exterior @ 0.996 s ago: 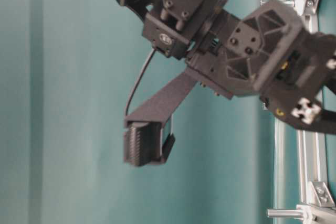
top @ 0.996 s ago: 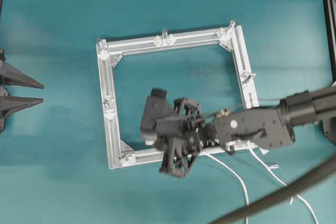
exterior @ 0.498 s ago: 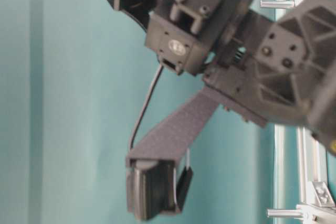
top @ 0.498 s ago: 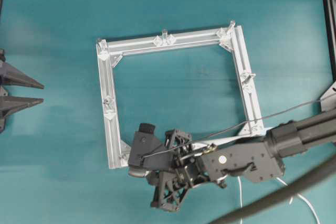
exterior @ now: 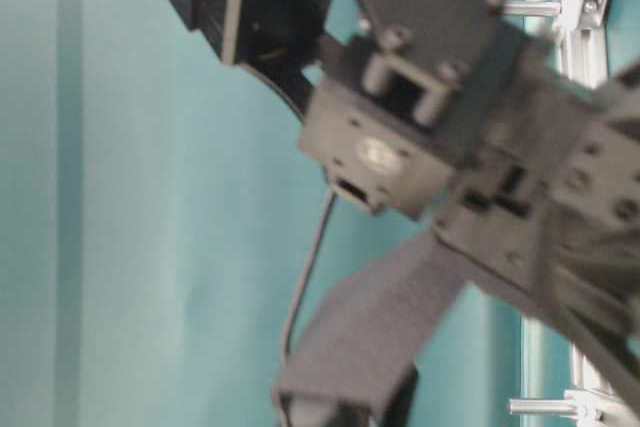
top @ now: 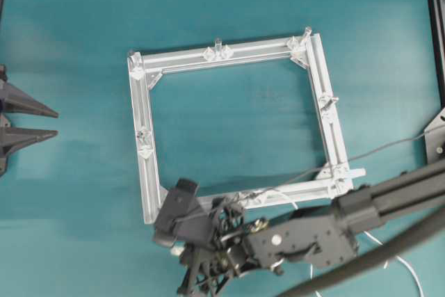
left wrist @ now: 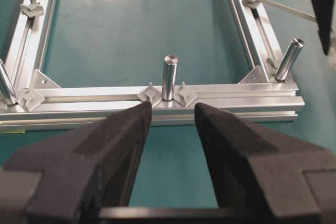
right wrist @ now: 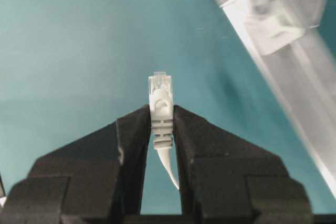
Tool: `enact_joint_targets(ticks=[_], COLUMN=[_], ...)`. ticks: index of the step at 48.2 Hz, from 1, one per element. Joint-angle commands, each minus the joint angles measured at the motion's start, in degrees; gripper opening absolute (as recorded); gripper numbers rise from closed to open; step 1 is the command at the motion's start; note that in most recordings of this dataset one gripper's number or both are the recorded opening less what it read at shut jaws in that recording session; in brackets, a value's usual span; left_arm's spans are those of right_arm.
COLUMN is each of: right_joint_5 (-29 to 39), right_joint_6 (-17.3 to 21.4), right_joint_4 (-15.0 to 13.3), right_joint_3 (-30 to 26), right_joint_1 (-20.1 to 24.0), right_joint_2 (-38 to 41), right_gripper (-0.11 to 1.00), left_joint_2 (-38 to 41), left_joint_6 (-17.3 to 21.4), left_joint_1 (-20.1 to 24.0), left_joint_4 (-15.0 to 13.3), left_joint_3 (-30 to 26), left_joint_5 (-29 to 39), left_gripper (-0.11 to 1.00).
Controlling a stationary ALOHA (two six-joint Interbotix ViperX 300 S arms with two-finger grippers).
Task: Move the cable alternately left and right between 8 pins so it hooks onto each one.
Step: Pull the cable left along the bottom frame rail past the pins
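Right hand (right wrist: 161, 124) pinches the cable (right wrist: 160, 100) plug.

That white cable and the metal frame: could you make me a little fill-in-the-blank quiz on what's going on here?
1. The right gripper is clamped on the cable's white ____.
2. The left gripper has its jaws ____ and holds nothing.
3. The frame with its pins lies on a ____ surface.

Missing words: plug; open; teal
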Motion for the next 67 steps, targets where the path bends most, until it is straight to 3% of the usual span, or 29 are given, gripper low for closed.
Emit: enact_joint_targets(ticks=[1, 18, 28, 38, 67], right_joint_5=[0.8, 11.2, 16.1, 16.6, 18.5], right_joint_6=[-0.1, 0.0, 0.9, 4.3, 4.7], right_joint_4=[-0.5, -3.9, -4.0, -4.9, -5.4], right_joint_3=[-4.3, -19.4, -25.6, -28.1, -29.4], right_joint_1=[0.9, 0.8, -0.5, -3.1, -8.6], right_joint_2=[0.3, 7.6, 10.4, 11.2, 12.1], right_gripper=[0.17, 0.17, 0.17, 0.17, 0.17], left_joint_2=[0.4, 0.4, 0.4, 0.4, 0.4], left_joint_6=[-0.4, -2.7, -2.7, -2.7, -2.7], left_joint_1=[0.2, 0.2, 0.2, 0.2, 0.1], left_joint_4=[0.2, 0.2, 0.2, 0.2, 0.2], left_joint_3=[-0.5, -0.4, -0.4, -0.3, -0.2], left_joint_5=[-0.4, -0.4, -0.4, -0.4, -0.5], left_gripper=[0.51, 0.51, 0.51, 0.51, 0.51])
